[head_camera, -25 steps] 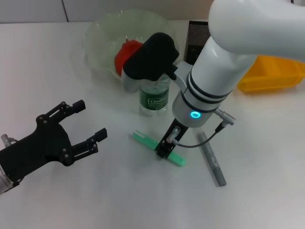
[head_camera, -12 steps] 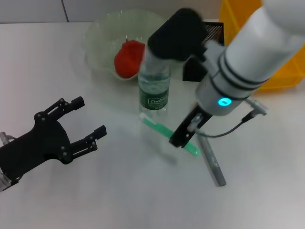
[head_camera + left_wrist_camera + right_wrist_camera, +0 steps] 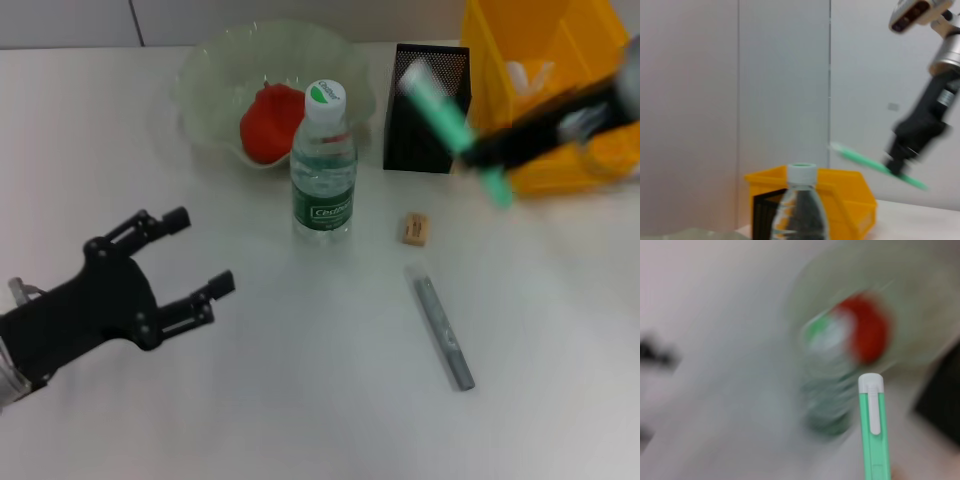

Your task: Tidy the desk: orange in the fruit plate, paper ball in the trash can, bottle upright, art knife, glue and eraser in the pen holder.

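vs. half a second ago: right arm has swung up and off to the right; it no longer covers the bottle (image 3: 323, 160) or the middle of the table (image 3: 300, 400). right gripper (image 3: 478, 152) now sits in the air in front of the bin (image 3: 530, 90), pinching the green knife (image 3: 455, 125), which has left the table and is tilted, its upper end over the holder (image 3: 425, 108). the eraser (image 3: 415, 229), hidden by the arm before, now shows on the table right of the bottle, below the holder. bottle cap is uncovered too. left gripper (image 3: 190, 255) has barely moved: low on the left side of the table, fingers spread, holding nothing.

unchanged: bottle upright just in front of the plate (image 3: 215, 75); orange (image 3: 270, 122) in the plate; grey stick (image 3: 443, 332) flat on the table below the eraser, apart from it. a white wad (image 3: 520, 75) lies inside the bin.

hard to make out: right arm is motion-blurred in the head view and cut off at the frame edge. right wrist view is smeared; only the knife (image 3: 873, 430) is sharp, with bottle (image 3: 827, 385) and orange (image 3: 867, 330) as blurs behind. left wrist view shows bottle (image 3: 801, 207), bin (image 3: 840, 200), holder (image 3: 767, 215) cut off at the lower edge, and the right gripper (image 3: 895, 167) clamped on the knife (image 3: 865, 164) above them.
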You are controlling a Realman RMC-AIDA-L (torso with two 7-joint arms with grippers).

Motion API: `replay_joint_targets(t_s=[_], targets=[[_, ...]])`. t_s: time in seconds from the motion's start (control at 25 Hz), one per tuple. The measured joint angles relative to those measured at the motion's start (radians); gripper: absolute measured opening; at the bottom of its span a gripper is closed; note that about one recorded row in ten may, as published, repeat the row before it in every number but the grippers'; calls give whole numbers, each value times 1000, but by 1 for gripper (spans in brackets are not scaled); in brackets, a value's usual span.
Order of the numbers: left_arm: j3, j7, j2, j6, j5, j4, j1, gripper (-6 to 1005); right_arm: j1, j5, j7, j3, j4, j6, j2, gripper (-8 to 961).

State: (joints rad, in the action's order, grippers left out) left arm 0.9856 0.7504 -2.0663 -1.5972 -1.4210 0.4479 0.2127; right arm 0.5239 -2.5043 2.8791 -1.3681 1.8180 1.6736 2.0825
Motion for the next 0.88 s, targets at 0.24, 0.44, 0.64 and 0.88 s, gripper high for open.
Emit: replay_joint_targets(t_s=[0.24, 0.44, 0.64, 0.88], targets=[[70, 38, 0, 0, -5, -6, 15, 853, -232, 247, -337, 70, -39, -516, 5, 215], [77, 39, -1, 8, -6, -7, 19, 852, -314, 782, -928, 16, -289, -848, 4, 223], [78, 39, -1, 11, -6, -8, 19, 852, -276, 1435, -1704, -11, -663, -792, 6, 231], [79, 40, -2, 26, -6, -30, 30, 853, -136, 1802, -2217, 3, -1136, -565, 1, 241]])
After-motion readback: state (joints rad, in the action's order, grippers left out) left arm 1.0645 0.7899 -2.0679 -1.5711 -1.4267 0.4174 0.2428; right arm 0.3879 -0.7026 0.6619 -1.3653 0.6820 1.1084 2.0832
